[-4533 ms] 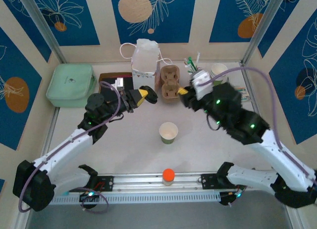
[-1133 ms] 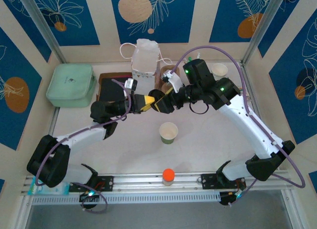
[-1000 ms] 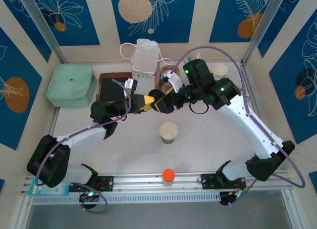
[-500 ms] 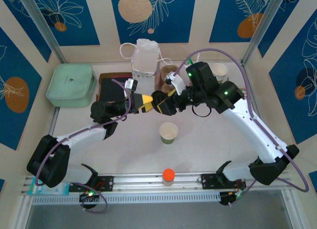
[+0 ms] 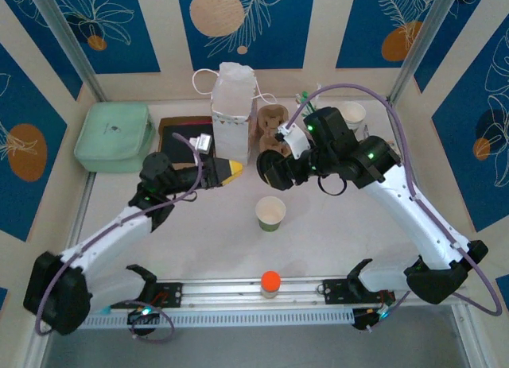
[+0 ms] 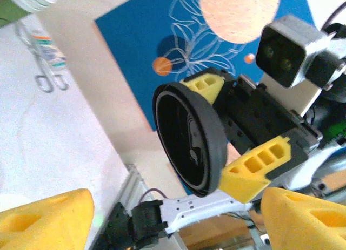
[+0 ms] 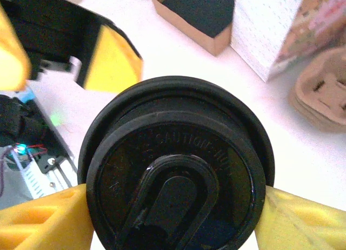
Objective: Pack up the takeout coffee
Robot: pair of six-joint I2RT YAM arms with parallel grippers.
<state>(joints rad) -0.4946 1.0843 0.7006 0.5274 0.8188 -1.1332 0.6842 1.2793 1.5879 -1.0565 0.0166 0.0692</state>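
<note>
Right jaws clamp the lid; left jaws gape empty.
The right gripper (image 7: 175,209) pinches the black lid (image 7: 175,169) by its rim between both yellow fingers, off the table (image 5: 199,233). The left gripper (image 5: 227,170), wide open, faces it from nearby, touching nothing. The lidless cup (image 5: 270,213) stands below, apart from both.

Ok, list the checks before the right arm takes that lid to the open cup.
1. Right gripper pinches the black lid across its rim: ok.
2. Left gripper open, apart from the lid: ok.
3. Lidless cup upright on the table, nothing touching it: ok.
4. Lid level over the cup: not ok; its underside faces the left gripper and it sits farther back than the cup.
5. Cup filled: cannot tell.
</note>
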